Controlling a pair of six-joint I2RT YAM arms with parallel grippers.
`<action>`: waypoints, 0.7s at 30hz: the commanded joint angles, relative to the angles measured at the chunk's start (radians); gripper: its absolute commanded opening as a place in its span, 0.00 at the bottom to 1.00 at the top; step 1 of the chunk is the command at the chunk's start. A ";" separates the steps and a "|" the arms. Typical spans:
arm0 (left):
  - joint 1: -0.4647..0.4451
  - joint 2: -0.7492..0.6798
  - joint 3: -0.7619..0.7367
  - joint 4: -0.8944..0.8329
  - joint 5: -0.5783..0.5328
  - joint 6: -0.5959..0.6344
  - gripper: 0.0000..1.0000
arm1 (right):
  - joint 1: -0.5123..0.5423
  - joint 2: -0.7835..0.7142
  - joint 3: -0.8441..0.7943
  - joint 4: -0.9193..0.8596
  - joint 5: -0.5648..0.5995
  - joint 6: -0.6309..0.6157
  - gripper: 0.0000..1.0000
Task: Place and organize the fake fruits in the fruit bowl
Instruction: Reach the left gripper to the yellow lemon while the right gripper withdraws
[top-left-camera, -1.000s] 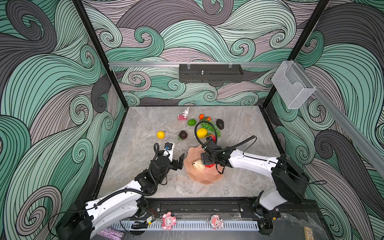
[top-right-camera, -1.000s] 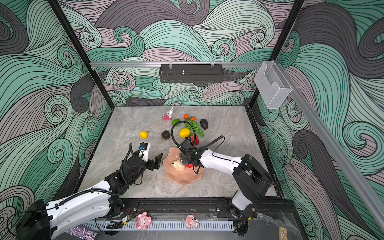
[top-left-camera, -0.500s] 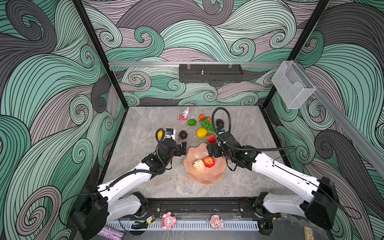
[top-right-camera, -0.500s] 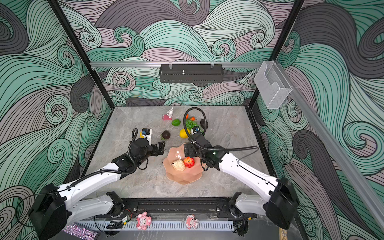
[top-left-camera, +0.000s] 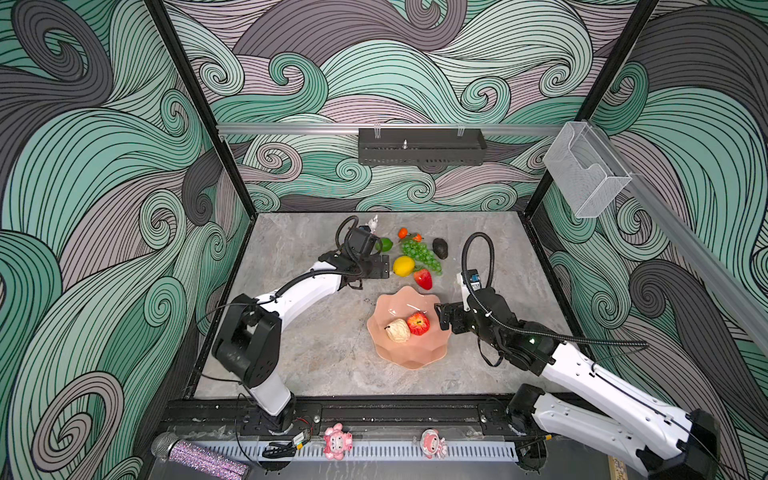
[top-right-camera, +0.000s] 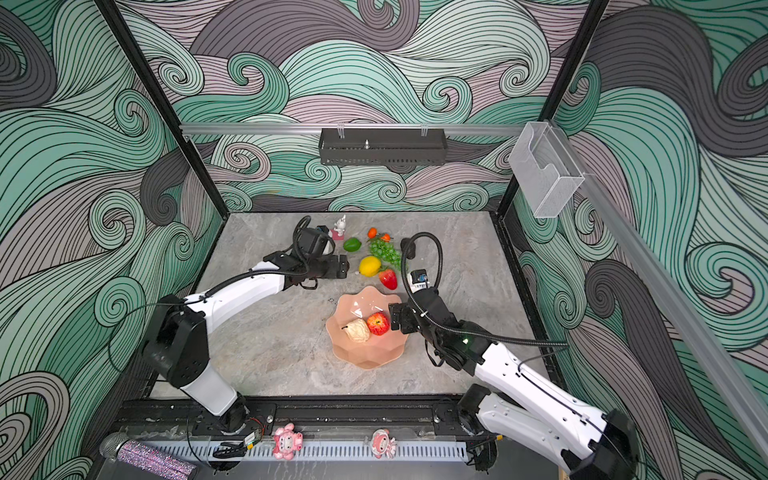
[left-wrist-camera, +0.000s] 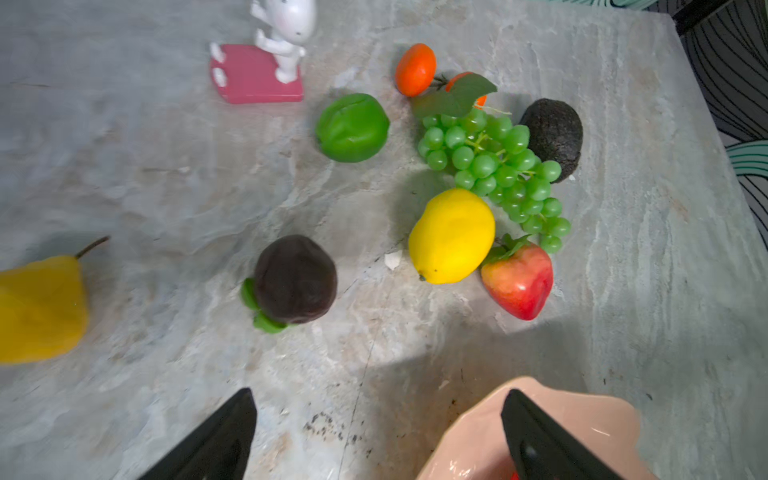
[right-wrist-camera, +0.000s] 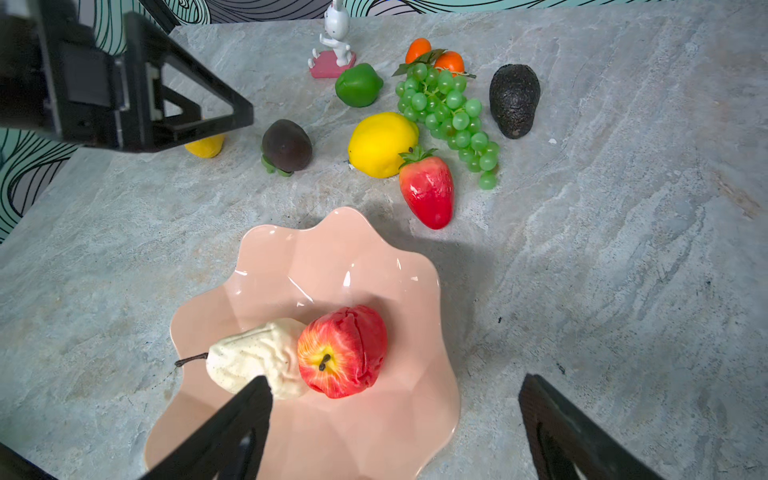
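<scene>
The pink scalloped fruit bowl (top-left-camera: 409, 355) holds a red apple (top-left-camera: 418, 323) and a cream pear (top-left-camera: 397, 331). My right gripper (top-left-camera: 440, 318) hovers open and empty over its right rim; in the right wrist view it (right-wrist-camera: 395, 379) straddles that rim. Behind the bowl lie a lemon (top-left-camera: 403, 265), strawberry (top-left-camera: 423, 278), grapes (top-left-camera: 419, 252), avocado (top-left-camera: 440, 248), lime (top-left-camera: 386, 244) and small oranges (top-left-camera: 402, 232). My left gripper (top-left-camera: 380, 268) is open just left of the lemon. Its wrist view also shows a dark purple fruit (left-wrist-camera: 295, 278) and a yellow pear (left-wrist-camera: 39, 307).
A white rabbit figurine on a pink base (top-right-camera: 340, 226) stands at the back beside the lime. A black shelf (top-left-camera: 419, 146) hangs on the back wall, a clear basket (top-left-camera: 582, 174) on the right rail. Pink dolls (top-left-camera: 337, 441) sit on the front rail.
The right gripper let the red apple go into the bowl and drew back to its right rim. The left arm reached from the front left toward the fruits at the back.
</scene>
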 joint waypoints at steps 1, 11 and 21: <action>-0.001 0.107 0.123 -0.157 0.145 0.058 0.94 | -0.008 -0.047 -0.035 0.010 0.000 0.020 0.94; 0.001 0.366 0.412 -0.250 0.181 0.210 0.91 | -0.009 -0.136 -0.139 0.034 -0.059 0.056 0.95; 0.001 0.556 0.632 -0.297 0.225 0.310 0.79 | -0.010 -0.149 -0.180 0.044 -0.078 0.064 0.95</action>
